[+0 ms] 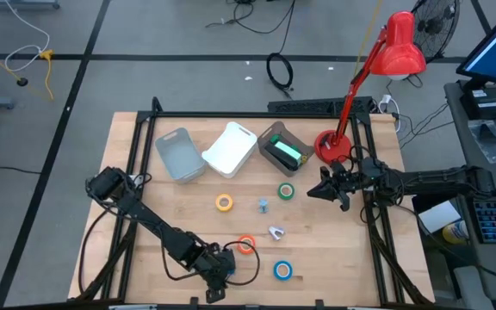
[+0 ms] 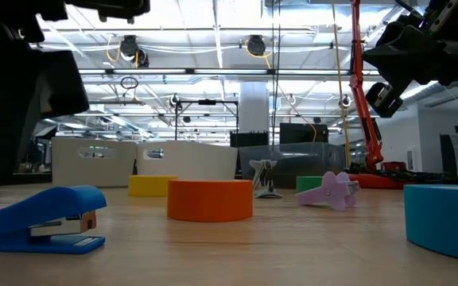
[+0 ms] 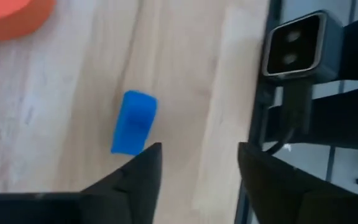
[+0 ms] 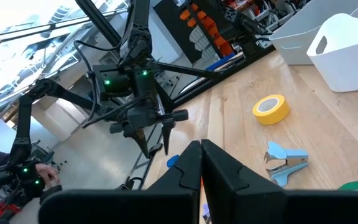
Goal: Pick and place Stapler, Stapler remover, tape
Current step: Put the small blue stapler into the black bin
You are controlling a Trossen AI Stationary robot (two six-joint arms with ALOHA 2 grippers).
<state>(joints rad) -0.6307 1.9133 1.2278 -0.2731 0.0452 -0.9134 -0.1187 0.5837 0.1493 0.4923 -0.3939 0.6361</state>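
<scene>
A blue stapler [image 3: 133, 122] lies flat on the wooden table near its front edge, also seen in the low view [image 2: 46, 224]. My left gripper [image 3: 197, 155] hovers open just above it [image 1: 220, 269]; the stapler lies outside the fingers, beside one fingertip [image 3: 146, 163]. The orange tape [image 1: 245, 245] lies close by and the blue tape [image 1: 282, 270] to its right. The yellow tape [image 1: 224, 202] and green tape [image 1: 286, 191] lie mid-table. A pale purple staple remover [image 1: 275, 231] and a light-blue one [image 4: 286, 162] rest between them. My right gripper [image 1: 311, 193] hangs shut over the table's right side.
At the back stand a grey bin [image 1: 179, 155], a white bin [image 1: 231, 148] and a dark bin [image 1: 284, 151] holding a green object. A red desk lamp [image 1: 334, 145] stands at the back right. A black frame rail [image 3: 272, 124] runs along the near edge.
</scene>
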